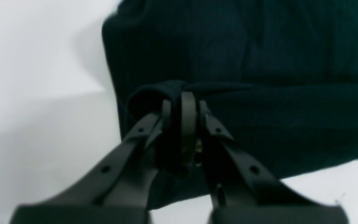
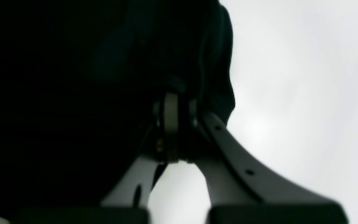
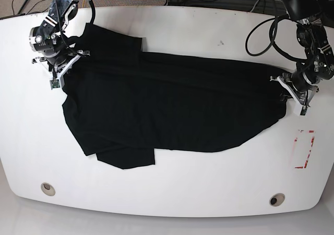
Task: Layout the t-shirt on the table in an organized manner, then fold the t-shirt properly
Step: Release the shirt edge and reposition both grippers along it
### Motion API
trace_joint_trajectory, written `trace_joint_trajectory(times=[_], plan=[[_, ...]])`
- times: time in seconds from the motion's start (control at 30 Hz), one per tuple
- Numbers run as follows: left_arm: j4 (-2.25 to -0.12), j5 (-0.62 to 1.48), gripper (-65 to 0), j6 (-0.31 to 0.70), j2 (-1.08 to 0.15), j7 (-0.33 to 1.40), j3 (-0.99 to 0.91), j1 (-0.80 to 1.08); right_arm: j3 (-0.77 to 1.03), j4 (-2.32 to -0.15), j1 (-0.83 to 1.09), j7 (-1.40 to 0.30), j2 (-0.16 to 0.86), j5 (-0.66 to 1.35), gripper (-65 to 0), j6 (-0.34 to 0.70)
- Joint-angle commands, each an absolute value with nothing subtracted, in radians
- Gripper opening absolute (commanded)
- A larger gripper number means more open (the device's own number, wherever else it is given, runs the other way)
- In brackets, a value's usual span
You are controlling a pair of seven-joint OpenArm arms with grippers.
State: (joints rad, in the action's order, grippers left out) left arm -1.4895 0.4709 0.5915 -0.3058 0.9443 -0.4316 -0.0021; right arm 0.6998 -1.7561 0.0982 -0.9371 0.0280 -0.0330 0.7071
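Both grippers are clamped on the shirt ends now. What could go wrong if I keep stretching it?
1. The left gripper and right gripper each pinch only a small bunch of the t-shirt; more pull might slip it free.
2. A folded flap lies underneath the near edge; stretching may not flatten it.
3. The right gripper sits near the table edge.

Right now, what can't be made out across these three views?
- Right wrist view: t-shirt is an unlit black mass; folds unreadable.
- Left wrist view: left end effector shut on blurred cloth; which edge is unclear.
- Base view: table specks too small to identify; arms cut off by the top edge.
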Motion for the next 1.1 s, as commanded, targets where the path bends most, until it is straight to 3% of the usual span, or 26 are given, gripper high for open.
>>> trace_joint_trajectory(times=[0.0,0.33,0.43,0.57,0.63,0.7,0.8,0.87,0.9,0.93,1.07], plan=[[-1.497,0.478,-64.6,0.588,-0.323,0.921,-0.421,-0.028,0.704,-1.755,0.064,-0.92,0.044,-0.038,-64.4,0.698],[-1.44,0.478,-64.3,0.588,-0.329,0.921,-0.374,-0.054,0.704,-1.695,0.008,-0.918,0.065,-0.038,-64.4,0.698],[-1.417,0.478,-61.7,0.588,-0.329,0.921,-0.36,-0.064,0.704,-1.684,-0.001,-0.918,0.074,-0.038,-64.2,0.698],[-1.411,0.479,-51.0,0.588,-0.346,0.921,-0.352,-0.064,0.704,-1.684,-0.001,-0.918,0.088,-0.038,-64.2,0.698],[-1.411,0.479,-42.1,0.588,-0.346,0.921,-0.354,-0.064,0.704,-1.685,-0.001,-0.918,0.093,-0.038,-62.5,0.698],[-1.411,0.479,-34.9,0.588,-0.346,0.921,-0.358,-0.064,0.705,-1.689,-0.001,-0.918,0.093,-0.038,-58.5,0.698],[-1.411,0.481,-25.7,0.587,-0.348,0.921,-0.361,-0.064,0.708,-1.698,-0.001,-0.918,0.093,-0.038,-46.5,0.698],[-1.411,0.481,-23.5,0.587,-0.349,0.921,-0.361,-0.064,0.711,-1.719,0.004,-0.918,0.093,-0.033,-34.7,0.698],[-1.411,0.481,-23.5,0.587,-0.349,0.921,-0.361,-0.064,0.711,-1.724,0.005,-0.918,0.093,-0.031,-32.3,0.698],[-1.411,0.481,-23.5,0.587,-0.349,0.921,-0.361,-0.067,0.713,-1.744,0.008,-0.92,0.088,-0.03,-24.7,0.698],[-1.411,0.481,-23.2,0.587,-0.351,0.921,-0.361,-0.085,0.713,-1.799,0.028,-0.92,0.082,-0.028,-8.9,0.698]])
